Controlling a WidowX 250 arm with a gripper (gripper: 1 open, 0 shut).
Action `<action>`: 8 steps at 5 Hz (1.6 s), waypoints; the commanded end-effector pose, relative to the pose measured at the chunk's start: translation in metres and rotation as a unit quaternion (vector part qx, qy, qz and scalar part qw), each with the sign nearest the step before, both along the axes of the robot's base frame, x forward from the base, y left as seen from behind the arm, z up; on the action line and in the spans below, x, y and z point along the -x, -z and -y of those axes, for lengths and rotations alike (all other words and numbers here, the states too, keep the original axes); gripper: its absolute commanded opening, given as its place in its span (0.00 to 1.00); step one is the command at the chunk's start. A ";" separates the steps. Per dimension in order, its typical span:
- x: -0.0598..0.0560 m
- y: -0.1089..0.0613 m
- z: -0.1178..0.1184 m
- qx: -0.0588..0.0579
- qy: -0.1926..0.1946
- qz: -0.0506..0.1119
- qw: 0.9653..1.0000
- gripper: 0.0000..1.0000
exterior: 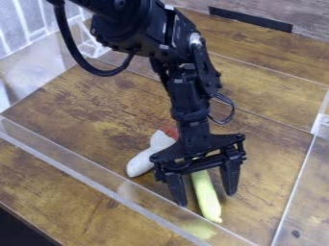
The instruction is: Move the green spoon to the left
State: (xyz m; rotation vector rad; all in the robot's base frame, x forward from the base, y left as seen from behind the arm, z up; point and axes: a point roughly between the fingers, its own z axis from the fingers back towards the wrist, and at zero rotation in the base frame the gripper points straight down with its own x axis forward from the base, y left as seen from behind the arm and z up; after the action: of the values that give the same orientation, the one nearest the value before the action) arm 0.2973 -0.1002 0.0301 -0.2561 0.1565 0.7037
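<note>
Over the spoon (206, 198) I've got the hand (198, 184) spread wide, fingers straddling the handle for a pinch; mushroom (145, 159) just beside.

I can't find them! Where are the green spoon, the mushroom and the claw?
green spoon (206, 197): camera view, on its yellow-green handle.
mushroom (145, 159): camera view, on its white stem.
claw (199, 188): camera view, midway between its open fingertips.

Lab test rig: wooden tabletop (90, 106) enclosed by clear acrylic walls (77, 173).
</note>
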 end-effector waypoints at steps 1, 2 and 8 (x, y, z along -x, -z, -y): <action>-0.004 -0.007 0.006 0.008 -0.006 0.016 1.000 1.00; 0.000 -0.016 0.005 0.013 -0.014 0.016 1.000 1.00; -0.004 -0.101 0.027 -0.008 0.146 0.082 0.986 0.00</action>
State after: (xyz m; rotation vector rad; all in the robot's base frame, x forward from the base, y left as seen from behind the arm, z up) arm 0.2956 -0.1233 0.1025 -0.2284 0.1175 0.4151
